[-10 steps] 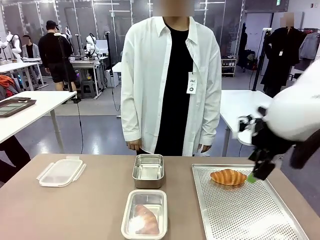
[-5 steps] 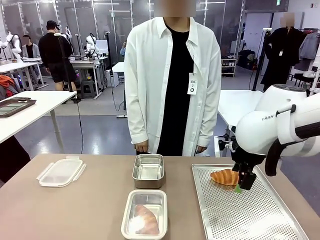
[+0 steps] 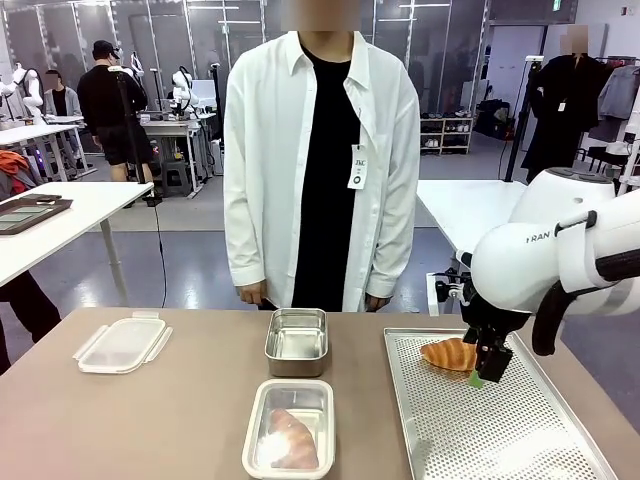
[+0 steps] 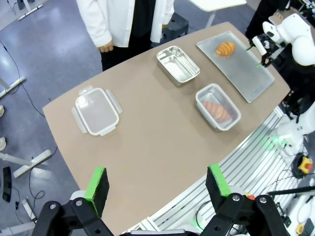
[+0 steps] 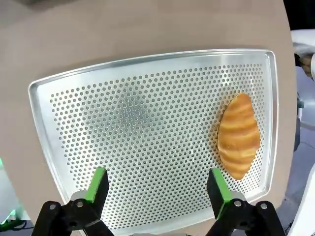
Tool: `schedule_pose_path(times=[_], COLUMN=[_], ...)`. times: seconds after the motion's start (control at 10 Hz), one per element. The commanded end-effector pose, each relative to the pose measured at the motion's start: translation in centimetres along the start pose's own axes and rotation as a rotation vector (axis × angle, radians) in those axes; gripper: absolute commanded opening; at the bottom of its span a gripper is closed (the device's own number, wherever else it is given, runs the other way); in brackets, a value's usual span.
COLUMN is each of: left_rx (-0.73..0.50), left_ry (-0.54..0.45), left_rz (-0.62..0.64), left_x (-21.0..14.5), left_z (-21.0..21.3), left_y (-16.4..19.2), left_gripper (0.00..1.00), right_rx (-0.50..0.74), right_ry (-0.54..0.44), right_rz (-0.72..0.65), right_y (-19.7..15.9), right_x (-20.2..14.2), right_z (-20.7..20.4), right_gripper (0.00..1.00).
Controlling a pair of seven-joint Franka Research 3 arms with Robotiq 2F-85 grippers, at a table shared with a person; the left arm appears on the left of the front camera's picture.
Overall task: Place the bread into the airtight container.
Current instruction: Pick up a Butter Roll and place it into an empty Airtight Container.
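Note:
A golden croissant (image 3: 450, 353) lies at the far end of the perforated metal tray (image 3: 500, 425). My right gripper (image 3: 484, 372) hangs well above the tray, to the right of the croissant. In the right wrist view it stands open (image 5: 157, 187), with the croissant (image 5: 239, 135) off to one side on the tray (image 5: 138, 123), outside the fingers. The clear airtight container (image 3: 290, 428) at the front centre holds another piece of bread. My left gripper (image 4: 156, 182) is open high above the table, holding nothing.
An empty steel container (image 3: 297, 340) stands behind the clear one. A clip-on lid (image 3: 122, 342) lies at the left of the table. A person in a white shirt stands at the far edge, hands down.
My right arm swung in from the right and lowered its gripper towards the croissant, then held still. The person shifted to the left.

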State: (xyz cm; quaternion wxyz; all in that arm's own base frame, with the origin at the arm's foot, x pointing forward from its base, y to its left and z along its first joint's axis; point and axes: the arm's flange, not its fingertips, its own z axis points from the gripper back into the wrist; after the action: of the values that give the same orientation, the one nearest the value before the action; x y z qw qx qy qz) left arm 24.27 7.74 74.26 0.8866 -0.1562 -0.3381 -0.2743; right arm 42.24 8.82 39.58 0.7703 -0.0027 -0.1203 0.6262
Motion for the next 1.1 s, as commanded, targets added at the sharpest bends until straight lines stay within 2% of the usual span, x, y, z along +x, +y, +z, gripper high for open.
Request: schedule_pose_path(times=[0.0,0.3,0.4,0.6,0.8,1.0], left_rx=[-0.004,-0.004,-0.004,-0.004,-0.004,-0.004], left_ry=[0.004,0.004,0.004,0.004,0.004,0.004], left_rz=[-0.015,-0.015,-0.015,-0.015,-0.015,-0.015], left_x=[0.0,0.0,0.0,0.0,0.0,0.0], left_z=[0.1,0.1,0.1,0.1,0.1,0.1], left_y=[-0.1,-0.1,-0.1,-0.1,-0.1,-0.1], left_gripper=[1.0,1.0,1.0,1.0,1.0,1.0], right_rx=[0.032,0.01,0.013,0.056,0.154,0.154], right_ry=[-0.004,0.052,0.065,0.042,0.029,0.059], right_rz=[0.034,0.117,0.105,0.114,0.102,0.096], right_y=[-2.2,-7.2,-8.6,-11.1,-13.0,-14.4], right_x=[0.1,0.4,0.2,-0.1,-0.3,-0.7], right_z=[-0.7,-2.2,-2.4,-2.9,-4.5,-6.0], right_gripper=[1.0,1.0,1.0,1.0,1.0,1.0])
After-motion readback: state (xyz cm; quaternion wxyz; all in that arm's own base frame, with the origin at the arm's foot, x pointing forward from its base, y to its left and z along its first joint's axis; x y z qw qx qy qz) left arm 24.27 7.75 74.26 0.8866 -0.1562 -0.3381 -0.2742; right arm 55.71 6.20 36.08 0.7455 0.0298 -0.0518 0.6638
